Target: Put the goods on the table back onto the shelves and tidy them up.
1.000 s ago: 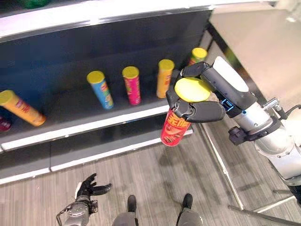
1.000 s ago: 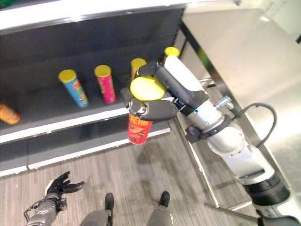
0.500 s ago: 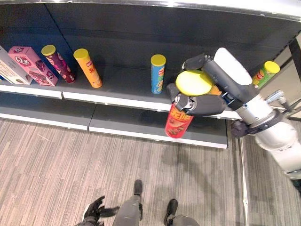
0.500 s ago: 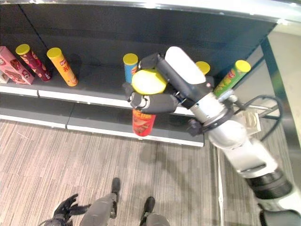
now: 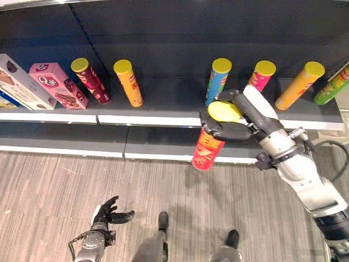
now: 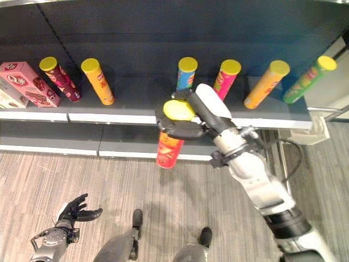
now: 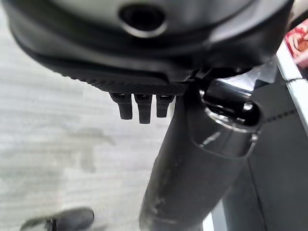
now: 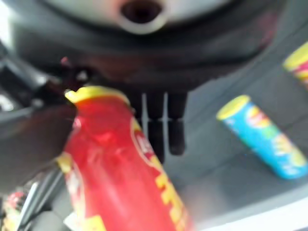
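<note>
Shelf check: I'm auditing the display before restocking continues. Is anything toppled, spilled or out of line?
Nothing is toppled or spilled. The cans on the shelf stand apart in a row beside the pink box, with a wide gap between the orange can and the blue can. The right hand holds the red can before that shelf.
</note>
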{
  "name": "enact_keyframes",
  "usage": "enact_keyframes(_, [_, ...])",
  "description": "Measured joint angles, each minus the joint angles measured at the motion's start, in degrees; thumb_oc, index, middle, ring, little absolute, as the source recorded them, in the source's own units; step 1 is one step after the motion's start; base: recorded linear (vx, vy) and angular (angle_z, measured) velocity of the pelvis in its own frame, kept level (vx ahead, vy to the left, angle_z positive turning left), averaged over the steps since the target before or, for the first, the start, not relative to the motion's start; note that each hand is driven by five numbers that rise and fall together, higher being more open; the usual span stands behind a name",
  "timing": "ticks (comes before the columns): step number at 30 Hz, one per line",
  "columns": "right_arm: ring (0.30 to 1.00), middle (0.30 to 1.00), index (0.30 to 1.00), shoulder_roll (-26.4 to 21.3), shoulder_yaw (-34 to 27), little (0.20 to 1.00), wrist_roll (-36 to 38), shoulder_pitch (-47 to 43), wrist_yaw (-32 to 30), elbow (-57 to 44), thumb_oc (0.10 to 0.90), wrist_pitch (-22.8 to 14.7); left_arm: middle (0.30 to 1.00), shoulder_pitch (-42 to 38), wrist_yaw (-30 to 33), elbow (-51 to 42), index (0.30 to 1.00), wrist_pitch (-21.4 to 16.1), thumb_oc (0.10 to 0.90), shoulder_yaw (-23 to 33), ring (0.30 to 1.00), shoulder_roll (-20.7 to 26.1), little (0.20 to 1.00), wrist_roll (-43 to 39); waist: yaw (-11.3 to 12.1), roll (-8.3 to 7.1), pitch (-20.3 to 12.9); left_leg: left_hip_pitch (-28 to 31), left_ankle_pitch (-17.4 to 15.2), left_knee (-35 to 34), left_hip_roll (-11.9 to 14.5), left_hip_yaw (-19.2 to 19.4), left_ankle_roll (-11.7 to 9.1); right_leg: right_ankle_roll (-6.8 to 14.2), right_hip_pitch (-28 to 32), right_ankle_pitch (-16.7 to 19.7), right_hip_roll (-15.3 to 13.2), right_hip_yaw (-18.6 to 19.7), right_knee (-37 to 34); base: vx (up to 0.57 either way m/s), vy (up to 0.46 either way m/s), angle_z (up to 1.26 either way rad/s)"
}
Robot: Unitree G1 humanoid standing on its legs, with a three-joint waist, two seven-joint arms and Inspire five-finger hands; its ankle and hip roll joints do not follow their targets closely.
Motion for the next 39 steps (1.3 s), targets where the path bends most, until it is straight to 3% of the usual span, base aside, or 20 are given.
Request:
enact_keyframes(2, [0.300, 0.300, 0.300, -0.20, -0.20, 0.300, -1.27, -0.21, -0.74, 0.27, 0.400, 0.34, 0.900, 0.46, 0.14, 2.22, 0.900, 0.50, 0.800, 0.18, 0.900, -0.24, 0.900, -0.02, -0.20, 1.40, 0.25, 0.22, -0.03, -0.62, 1.83, -0.65, 0.16, 2.47, -1.72, -6.24, 4.37, 5.04, -0.66, 0.00, 0.033, -0.09])
enact_keyframes(3, [0.300, 0.300, 0.300, -0.20, -0.48, 0.300, -1.78, -0.22, -1.20, 0.30, 0.400, 0.37, 0.900, 0.50, 0.04, 3.85, 0.900, 0.61, 0.800, 0.21, 0.900, -0.28, 0.900, -0.01, -0.39, 1.68, 0.40, 0.21, 0.13, -0.93, 2.27, -1.13, -0.04, 3.36, -2.51, -7.00, 7.16, 6.93, -2.55, 0.03, -0.002, 0.13])
enact_keyframes(5, [0.300, 0.300, 0.300, -0.22, -0.60, 0.300, -2.69, -0.24, -2.71, 0.54, 0.400, 0.41, 0.900, 1.37, 0.05, 5.33, 0.900, 0.80, 0.800, -0.09, 0.900, -0.55, 0.900, -0.01, -1.24, 0.92, 0.33, -0.04, 0.57, -1.45, 1.28, -2.78, -0.69, 2.30, -1.77, -6.55, 11.20, 9.31, -10.20, 0.04, -0.018, 0.63])
enact_keyframes(6, [0.300, 0.300, 0.300, -2.13, -0.65, 0.300, -2.90, -0.30, -3.33, 1.02, 0.400, 0.61, 0.900, 2.05, 0.05, 4.70, 0.900, 0.68, 0.800, -0.10, 0.900, -2.38, 0.900, -0.02, -2.47, 1.85, 0.34, -0.44, 1.06, -1.56, 0.83, -5.05, -1.46, -0.06, -0.79, -2.39, 12.17, 11.99, -11.31, 0.04, -0.028, 0.69])
enact_keyframes(10, [0.300, 0.300, 0.300, -1.83, 0.71, 0.300, -5.13, -4.03, -4.68, 5.12, 0.400, 1.65, 0.900, 6.56, -0.05, 2.05, 0.900, 0.71, 0.800, -1.92, 0.900, -7.74, 0.900, -0.13, 0.04, 3.60, 0.77, -3.29, 1.93, -1.96, 4.08, -5.94, -3.35, -1.79, -2.25, -1.23, 15.80, 9.51, -12.53, 0.01, -0.075, 0.25])
enact_keyframes(12, [0.300, 0.300, 0.300, -1.88, 2.65, 0.300, -7.51, -7.47, -4.89, 5.82, 0.400, 2.15, 0.900, 6.69, -0.07, -1.47, 0.900, 0.66, 0.800, -2.76, 0.900, -8.25, 0.900, -0.25, 0.69, 4.17, 1.95, -4.91, 2.67, -2.45, 4.42, -7.88, -4.35, -2.01, -2.85, -1.17, 16.12, 7.10, -12.52, 0.01, -0.055, 0.47])
enact_keyframes(14, [0.300, 0.300, 0.300, -1.29, 4.94, 0.300, -10.10, -11.39, -6.05, 7.04, 0.400, 2.25, 0.900, 6.17, 0.14, -4.06, 0.900, 0.53, 0.800, -3.20, 0.900, -7.94, 0.900, -1.31, 3.39, 4.71, 2.74, -5.90, 2.82, -2.46, 3.92, -9.25, -4.47, -1.93, -2.93, -1.38, 15.64, 5.58, -12.51, -0.04, -0.048, 0.45])
enact_keyframes(17, [0.300, 0.300, 0.300, 0.34, 5.75, 0.300, -13.51, -16.47, -8.84, 8.62, 0.400, 2.20, 0.900, 5.67, 0.85, -4.92, 0.900, 0.03, 0.800, -4.60, 0.900, -6.25, 0.900, -1.36, 4.19, 5.28, 4.28, -7.95, 3.85, -2.43, 3.34, -11.99, -4.64, -1.80, -3.44, -1.56, 15.33, 3.13, -12.50, -0.05, -0.016, 0.47])
enact_keyframes(19, [0.300, 0.300, 0.300, 0.10, 4.54, 0.300, -16.53, -19.82, -12.03, 12.29, 0.400, 3.17, 0.900, 3.86, 1.54, -4.00, 0.900, 0.05, 0.800, -4.61, 0.900, -6.03, 0.900, -2.28, 6.55, 6.18, 5.78, -9.26, 4.14, -2.43, 2.79, -12.89, -4.53, -1.82, -4.07, -1.64, 14.57, 2.08, -12.49, -0.05, 0.008, 0.38])
enact_keyframes(26, [0.300, 0.300, 0.300, 0.15, 3.85, 0.300, -22.87, -24.07, -20.26, 22.10, 0.400, 5.93, 0.900, 3.73, 2.62, -3.57, 0.900, -0.65, 0.800, -4.72, 0.900, -5.34, 0.900, -3.04, 6.73, 6.55, 7.61, -10.71, 4.43, -2.41, -0.29, -13.71, -4.13, -0.97, -4.28, -2.21, 11.49, 0.31, -12.49, -0.03, 0.008, 0.17])
enact_keyframes(30, [0.300, 0.300, 0.300, -0.03, 2.83, 0.300, -23.56, -25.89, -24.38, 28.89, 0.400, 7.66, 0.900, 1.64, 3.21, -4.24, 0.900, -1.44, 0.800, -4.81, 0.900, -4.25, 0.900, -4.11, 6.82, 6.61, 7.64, -11.21, 4.44, -2.42, -0.41, -13.78, -4.13, -0.68, -4.45, -2.43, 11.42, -0.50, -12.49, -0.02, -0.010, 0.08])
enact_keyframes(33, [0.300, 0.300, 0.300, -1.60, 1.08, 0.300, -23.62, -28.31, -27.74, 34.88, 0.400, 9.50, 0.900, -0.11, 3.56, -5.55, 0.900, -2.29, 0.800, -6.75, 0.900, -4.22, 0.900, -4.81, 6.72, 8.01, 8.31, -11.51, 4.52, -2.43, -0.43, -14.24, -4.02, -0.67, -4.56, -2.44, 11.46, -0.73, -12.49, -0.01, -0.005, 0.05])
enact_keyframes(39, [0.300, 0.300, 0.300, -3.79, 1.02, 0.300, -23.41, -29.10, -30.75, 36.31, 0.400, 10.59, 0.900, -0.28, 3.77, -5.84, 0.900, -2.57, 0.800, -7.02, 0.900, -4.22, 0.900, -5.20, 6.18, 8.41, 8.45, -12.09, 4.52, -2.43, -0.23, -14.22, -4.02, -0.68, -5.23, -2.44, 11.66, -0.67, -12.49, 0.00, -0.005, -0.01])
